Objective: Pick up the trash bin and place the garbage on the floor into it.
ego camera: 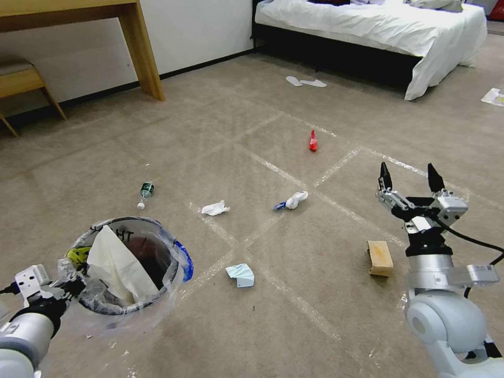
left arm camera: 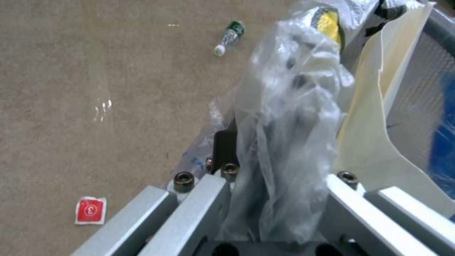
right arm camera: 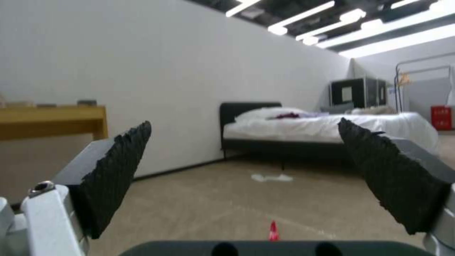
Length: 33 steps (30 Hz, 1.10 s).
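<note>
L gripper (ego camera: 71, 286) clamped on trash bin (ego camera: 131, 265) rim, prob. to carry it. R gripper (ego camera: 409, 181) spread wide, empty, past brown box (ego camera: 379, 257), far side from bin.

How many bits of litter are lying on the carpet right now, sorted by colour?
White: 2, a crumpled tissue and a white wad with a blue end
Pale blue: 1, the mask
Red: 2, a standing wrapper and a flat sachet
Brown: 1, the paper box
Green: 1, the plastic bottle
Total: 7
</note>
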Available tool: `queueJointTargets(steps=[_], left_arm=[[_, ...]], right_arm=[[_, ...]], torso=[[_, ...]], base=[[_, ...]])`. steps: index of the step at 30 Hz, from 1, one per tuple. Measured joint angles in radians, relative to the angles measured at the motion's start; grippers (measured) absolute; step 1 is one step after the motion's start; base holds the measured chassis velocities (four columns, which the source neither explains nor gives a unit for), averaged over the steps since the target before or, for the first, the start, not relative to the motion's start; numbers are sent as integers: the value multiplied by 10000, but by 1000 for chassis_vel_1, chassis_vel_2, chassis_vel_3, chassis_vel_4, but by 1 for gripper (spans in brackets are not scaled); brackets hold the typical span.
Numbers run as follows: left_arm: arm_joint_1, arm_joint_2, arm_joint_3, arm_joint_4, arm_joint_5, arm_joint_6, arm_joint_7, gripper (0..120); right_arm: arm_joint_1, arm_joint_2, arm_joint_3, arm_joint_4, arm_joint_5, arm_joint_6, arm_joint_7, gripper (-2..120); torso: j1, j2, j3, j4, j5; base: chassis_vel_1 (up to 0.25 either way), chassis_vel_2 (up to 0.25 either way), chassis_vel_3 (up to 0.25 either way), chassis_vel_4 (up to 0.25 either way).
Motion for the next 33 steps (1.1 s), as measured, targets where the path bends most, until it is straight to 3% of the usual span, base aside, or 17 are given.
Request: queueJointTargets(steps=[7, 12, 14, 15, 17, 20, 22, 23, 25, 28, 31, 32, 33], left_arm=[[-122, -16, -68, 111, -83, 3, -10, 1], [-107, -87, -70, 157, -58, 8, -20, 1], [-102, -178, -85, 177, -58, 11, -23, 1], [-102, -178, -85, 177, -58, 11, -23, 1], [-227, -204, -1, 265, -30, 17, -40, 1], [-378, -133, 131, 353, -38, 50, -62, 1], [-629, 136, 439, 636, -55, 91, -51, 1], [-629, 136, 439, 636, -55, 91, -51, 1], [-506, 129, 345, 669, -41, 87, 35, 1], [-471, 114, 287, 660, -23, 75, 46, 1], [-440, 44, 203, 524, 8, 55, 48, 1], [-440, 44, 203, 524, 8, 55, 48, 1], [-423, 5, 196, 472, 13, 53, 51, 1]], right_arm=[[966, -622, -1090, -274, 496, -851, 328, 100], [2581, -1239, -2741, -744, 1081, -1744, 711, 100], [3894, -1800, -4482, -1285, 1684, -2730, 1053, 100], [3894, -1800, -4482, -1285, 1684, -2730, 1053, 100], [4835, -2201, -5958, -1676, 2491, -3629, 1545, 100], [5073, -2405, -6484, -1773, 2867, -4085, 1745, 100], [5671, -2825, -7852, -1893, 3899, -5935, 2390, 100], [5671, -2825, -7852, -1893, 3899, -5935, 2390, 100], [6582, -2657, -8973, -2026, 4852, -7325, 2948, 100], [7060, -2512, -9561, -2105, 5187, -7773, 3110, 100], [8645, -2181, -11584, -2348, 6123, -8997, 3233, 100], [8645, -2181, -11584, -2348, 6123, -8997, 3233, 100], [9264, -2080, -12462, -2537, 6366, -9126, 3183, 100]], torso=[[0, 0, 0, -1, -1], [0, 0, 0, 0, -3], [1, 0, 2, 2, -2], [1, 0, 2, 2, -2], [2, 0, 2, 9, -2], [3, 0, 3, 7, -1], [3, 0, 2, -12, -4], [3, 0, 2, -12, -4], [3, 0, 1, -3, -3], [3, 0, 1, 2, -2], [2, 0, 1, 3, -5], [2, 0, 1, 3, -5], [3, 0, 1, 2, -3]], base=[[0, 0, 0, 0], [0, 0, 0, 0], [0, 0, 0, 0], [0, 0, 0, 0], [0, 0, 0, 0], [0, 0, 0, 0], [0, 0, 0, 0], [0, 0, 0, 0], [0, 0, 0, 0], [0, 0, 0, 0], [0, 0, 0, 0], [0, 0, 0, 0], [0, 0, 0, 0]])
